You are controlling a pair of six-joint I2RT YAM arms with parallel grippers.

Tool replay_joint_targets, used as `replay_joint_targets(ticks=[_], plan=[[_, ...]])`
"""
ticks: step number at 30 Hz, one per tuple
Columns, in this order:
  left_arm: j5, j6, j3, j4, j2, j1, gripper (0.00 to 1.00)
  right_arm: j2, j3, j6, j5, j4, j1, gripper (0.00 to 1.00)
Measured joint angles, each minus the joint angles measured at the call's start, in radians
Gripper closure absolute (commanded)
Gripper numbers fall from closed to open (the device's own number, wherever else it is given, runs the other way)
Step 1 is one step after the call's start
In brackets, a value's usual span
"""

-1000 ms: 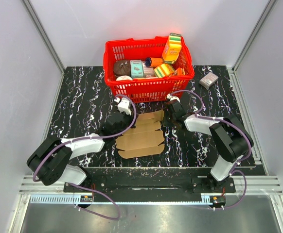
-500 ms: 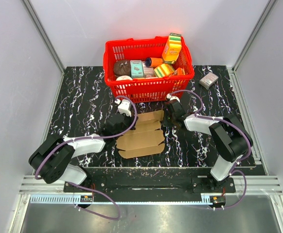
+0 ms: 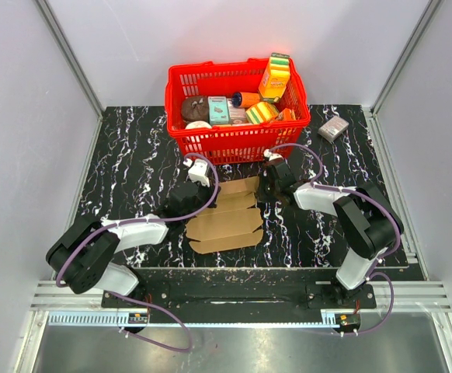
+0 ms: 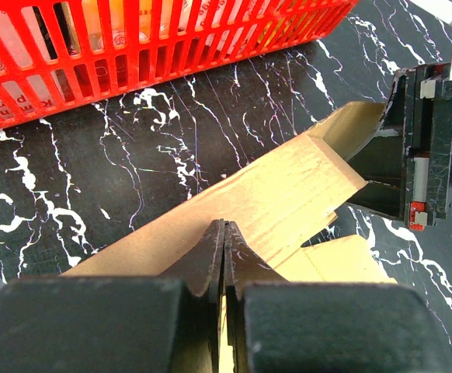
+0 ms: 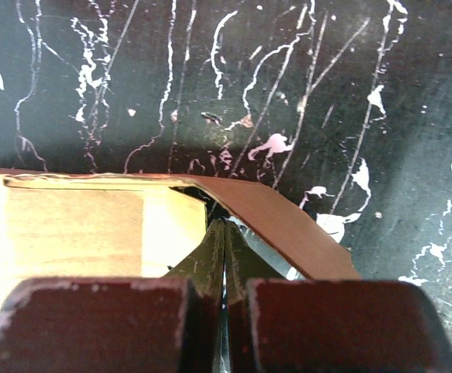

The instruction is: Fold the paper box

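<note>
Top cam: left gripper (image 3: 189, 194) and right gripper (image 3: 271, 185) tips hidden under wrists. Can't tell if paper box (image 3: 227, 221) is pinched. L wrist: red basket (image 4: 133, 47) cut off at top. Pkg labels too small.

Overhead view from behind, facing down; both wrist views close over the shared paper box (image 3: 227, 225).

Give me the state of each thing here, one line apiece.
paper box, mostly flat, far flap lifted
left claw, shut on the paper box
right claw, shut on the paper box
red basket, upright, holding packages
small grey-pink box, closed, lying apart from the basket
</note>
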State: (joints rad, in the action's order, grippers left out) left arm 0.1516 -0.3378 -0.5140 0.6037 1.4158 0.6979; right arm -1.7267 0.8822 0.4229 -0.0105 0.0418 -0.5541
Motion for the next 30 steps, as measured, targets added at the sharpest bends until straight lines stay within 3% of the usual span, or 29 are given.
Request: replay_joint_targets(ticks=[30], plan=[[-0.010,-0.001,0.001,0.003,0.000,0.000,1.00,-0.086,0.025,0.011,-0.261,0.093,0.003,1.00]])
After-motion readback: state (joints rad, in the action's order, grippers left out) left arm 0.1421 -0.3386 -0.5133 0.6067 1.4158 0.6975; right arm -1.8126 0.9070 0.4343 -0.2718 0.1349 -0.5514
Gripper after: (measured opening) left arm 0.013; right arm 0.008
